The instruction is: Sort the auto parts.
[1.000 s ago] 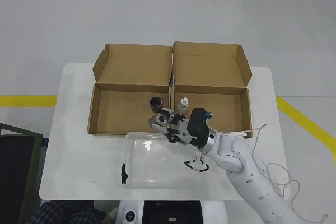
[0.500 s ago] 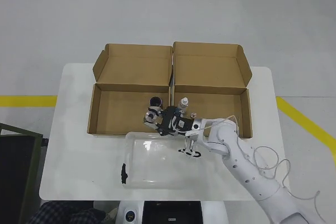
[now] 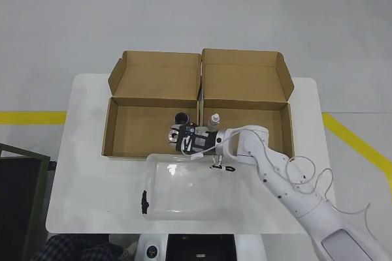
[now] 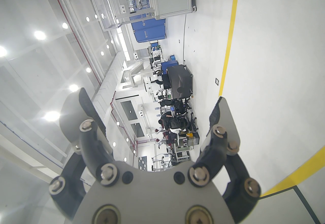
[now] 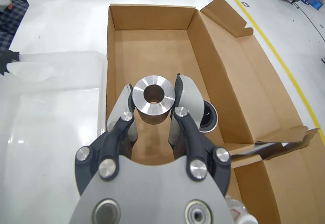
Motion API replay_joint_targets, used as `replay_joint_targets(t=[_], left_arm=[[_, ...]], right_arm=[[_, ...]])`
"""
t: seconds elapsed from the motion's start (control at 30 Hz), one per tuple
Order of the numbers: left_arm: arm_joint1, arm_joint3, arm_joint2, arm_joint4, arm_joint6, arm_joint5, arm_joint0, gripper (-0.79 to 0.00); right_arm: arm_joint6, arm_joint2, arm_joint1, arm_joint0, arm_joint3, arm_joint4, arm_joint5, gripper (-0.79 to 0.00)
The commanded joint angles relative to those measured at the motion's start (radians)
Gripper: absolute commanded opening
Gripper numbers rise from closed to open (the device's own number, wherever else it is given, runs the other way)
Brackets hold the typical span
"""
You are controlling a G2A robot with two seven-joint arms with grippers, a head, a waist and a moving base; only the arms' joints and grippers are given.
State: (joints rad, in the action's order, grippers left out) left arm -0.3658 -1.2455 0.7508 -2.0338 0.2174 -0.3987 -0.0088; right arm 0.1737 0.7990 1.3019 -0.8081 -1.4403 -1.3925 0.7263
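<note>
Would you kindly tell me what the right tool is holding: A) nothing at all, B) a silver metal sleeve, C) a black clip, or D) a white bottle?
B: the right tool is shut on the silver sleeve, with a finger at either side of it, above the floor of the box.

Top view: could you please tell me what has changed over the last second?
The right gripper, shut on the metal sleeve, swung from the edge of the clear tray farther over the left box, beside the dark ring. Everything else stayed put.
</note>
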Motion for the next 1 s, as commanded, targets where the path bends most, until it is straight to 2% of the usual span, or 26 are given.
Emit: replay_joint_targets(t=[0.0,0.97], left_arm=[[0.0,0.0,0.0,0.0,0.0,0.0,0.0,0.0],[0.0,0.0,0.0,0.0,0.0,0.0,0.0,0.0]], right_arm=[[0.001,-0.012,0.005,0.014,0.019,-0.006,0.0,-0.785],[0.081,-0.138,0.074,0.146,0.194,-0.064,0.039,-0.785]])
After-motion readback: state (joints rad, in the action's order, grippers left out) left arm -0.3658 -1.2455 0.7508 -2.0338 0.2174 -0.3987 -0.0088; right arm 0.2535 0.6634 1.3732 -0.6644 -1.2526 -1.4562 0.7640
